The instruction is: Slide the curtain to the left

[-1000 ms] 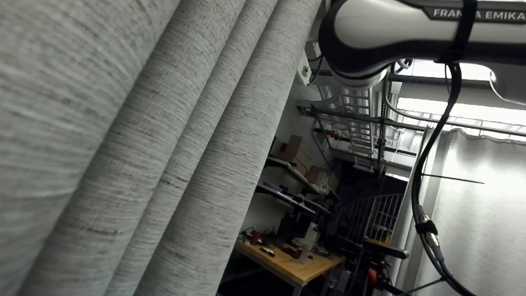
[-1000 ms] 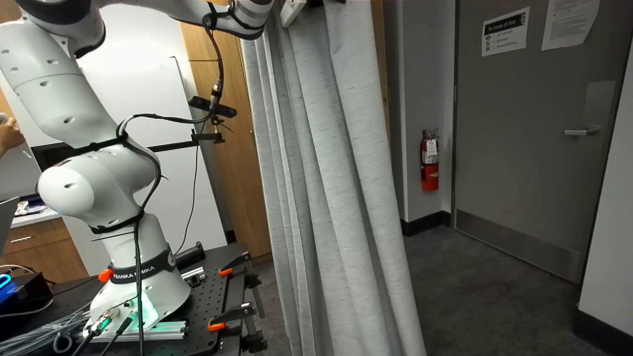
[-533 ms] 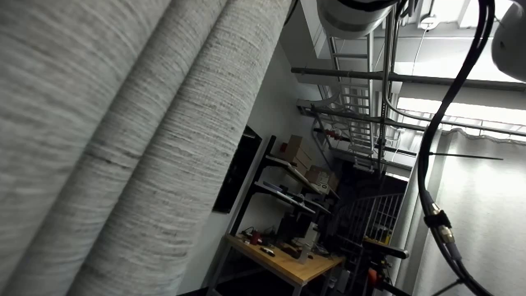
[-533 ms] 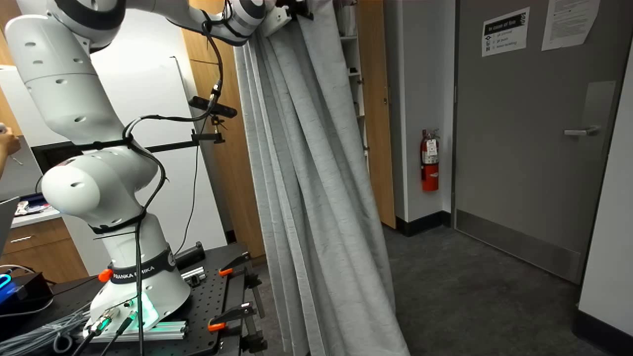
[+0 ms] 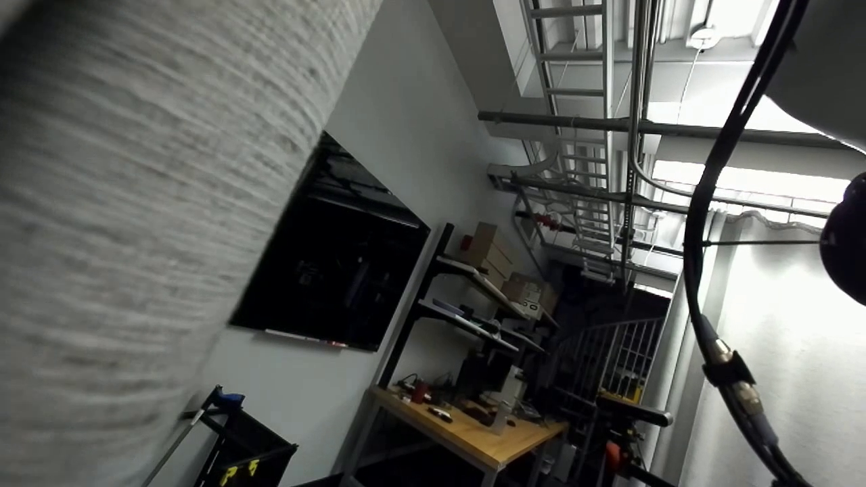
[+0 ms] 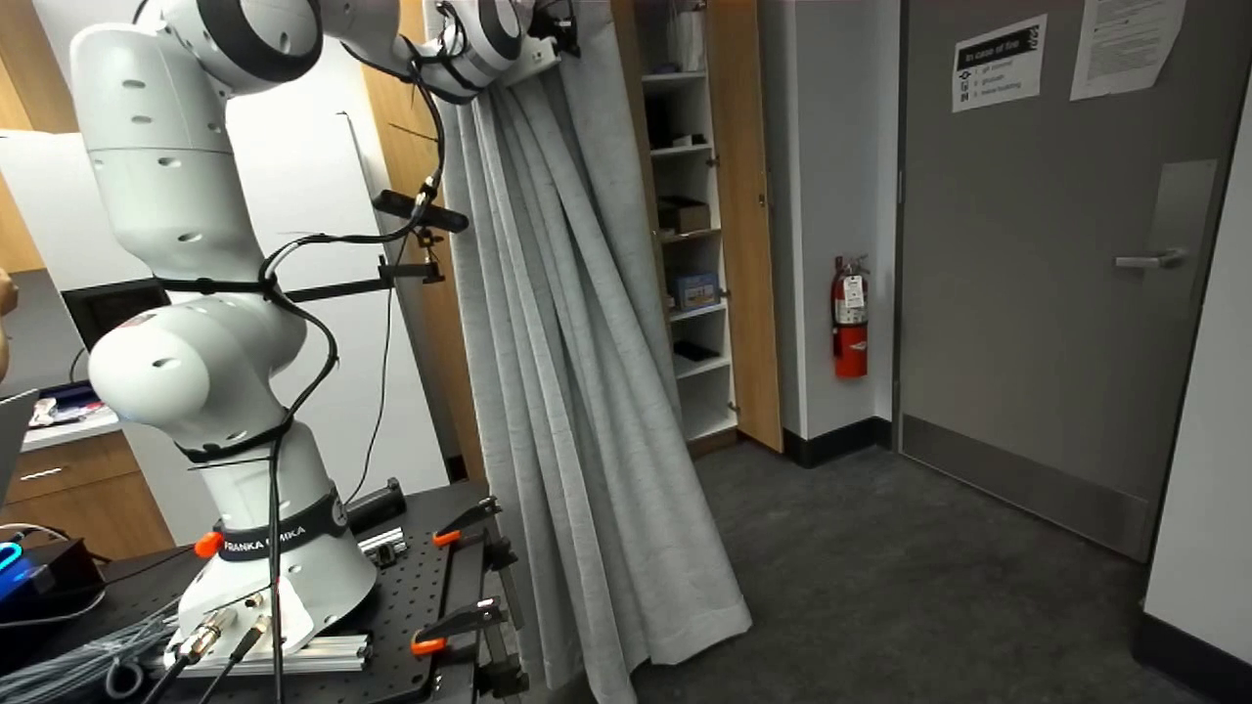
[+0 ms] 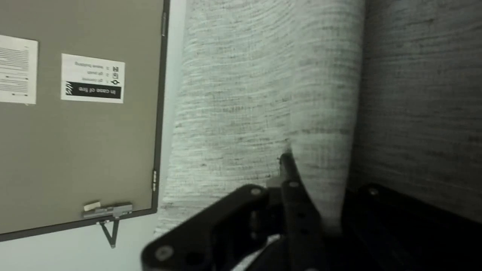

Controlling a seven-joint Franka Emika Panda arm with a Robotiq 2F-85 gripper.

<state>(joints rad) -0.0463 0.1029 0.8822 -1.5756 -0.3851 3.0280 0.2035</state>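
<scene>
The light-grey woven curtain [image 6: 577,372] hangs in long slanting folds beside the arm, gathered toward its top. Its hem spreads out near the floor. A close, blurred part of the curtain [image 5: 155,223] fills the left of an exterior view. At the top of an exterior view, my gripper [image 6: 559,31] is up against the fabric, its fingertips not visible there. The wrist view shows my gripper [image 7: 295,160] shut with a pinched fold of curtain [image 7: 324,113] rising at its jaws. One dark finger [image 7: 292,171] is visible; cloth hides the opposite fingertip.
An open cabinet [image 6: 696,254] with shelves stands behind the curtain's right edge. Farther right are a fire extinguisher [image 6: 850,318] and a grey door [image 6: 1037,293]. Clamps [image 6: 460,626] stick out from the robot's table near the cloth. Black cables [image 6: 328,362] hang along the arm.
The gripper has moved left with the curtain, whose right edge has swept left too. The cabinet shelves, a black wall screen and more floor have come into view.
</scene>
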